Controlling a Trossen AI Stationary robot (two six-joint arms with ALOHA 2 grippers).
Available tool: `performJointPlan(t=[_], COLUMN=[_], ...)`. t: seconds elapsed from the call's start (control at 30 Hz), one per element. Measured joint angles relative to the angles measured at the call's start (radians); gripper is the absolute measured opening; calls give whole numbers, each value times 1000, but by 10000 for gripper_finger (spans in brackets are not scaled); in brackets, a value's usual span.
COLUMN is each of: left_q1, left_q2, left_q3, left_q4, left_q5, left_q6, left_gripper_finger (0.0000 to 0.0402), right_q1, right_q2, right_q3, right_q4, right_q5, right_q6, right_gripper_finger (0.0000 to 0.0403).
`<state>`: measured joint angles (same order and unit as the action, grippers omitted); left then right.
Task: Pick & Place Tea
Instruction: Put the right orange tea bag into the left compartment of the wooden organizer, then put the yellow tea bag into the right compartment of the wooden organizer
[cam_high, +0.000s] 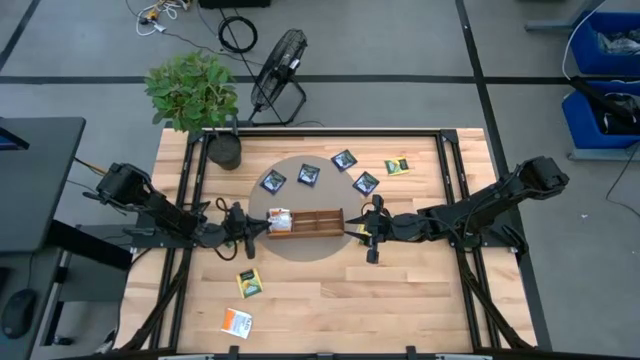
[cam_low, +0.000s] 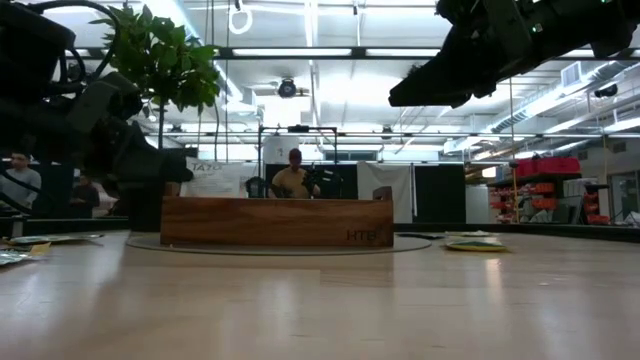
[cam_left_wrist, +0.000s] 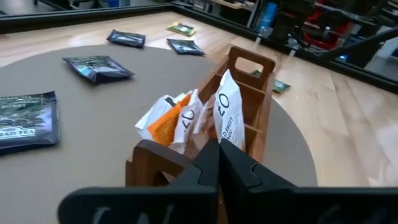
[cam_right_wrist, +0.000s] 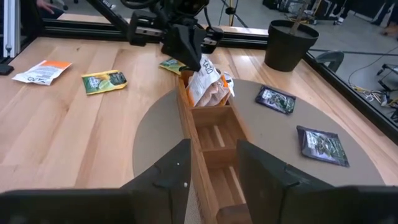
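Observation:
A long brown wooden tray (cam_high: 318, 220) lies on a round grey mat (cam_high: 312, 197). Orange-and-white tea sachets (cam_high: 280, 218) stand in its left end compartment (cam_left_wrist: 186, 118). My left gripper (cam_high: 263, 227) is at that end of the tray, shut on one of those sachets (cam_left_wrist: 227, 112). My right gripper (cam_high: 360, 231) hovers open above the tray's right end; in the right wrist view its fingers (cam_right_wrist: 171, 174) show on either side of the tray (cam_right_wrist: 214, 146), touching nothing. Other sachets lie flat on the mat and table. My left gripper pinches an orange-and-white sachet between its shut fingers (cam_left_wrist: 208, 163) at the sachet's upper edge, at the fingertips. The fingers come slanting down from the table's left side. The sachet stands upright in the tray's left end compartment among the others.
Several dark navy sachets (cam_high: 308, 174) lie on the mat's far side. Yellow-green ones lie at the far right (cam_high: 398, 167) and near left (cam_high: 250, 283), an orange-and-white one (cam_high: 237, 322) near the near edge. A potted plant (cam_high: 224, 150) stands at the far left. Bare wood fills the near right.

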<state>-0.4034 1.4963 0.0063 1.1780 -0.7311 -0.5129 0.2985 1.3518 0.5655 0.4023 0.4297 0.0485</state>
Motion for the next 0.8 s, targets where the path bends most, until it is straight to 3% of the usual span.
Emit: performJointPlan(t=[0.3,0.5,0.8], left_q1=[0,0,0], left_q2=[0,0,0], left_q3=[0,0,0], left_q4=[37,156,256], left_q5=[32,62,46], left_q6=[9,129,253], left_gripper_finger=[66,103,115], right_q1=[0,0,0], right_q2=[0,0,0], right_q3=[0,0,0], right_q4=[0,-2,-5], right_q5=[0,0,0], right_q6=[2,-1,-7], right_gripper_finger=[135,135,135])
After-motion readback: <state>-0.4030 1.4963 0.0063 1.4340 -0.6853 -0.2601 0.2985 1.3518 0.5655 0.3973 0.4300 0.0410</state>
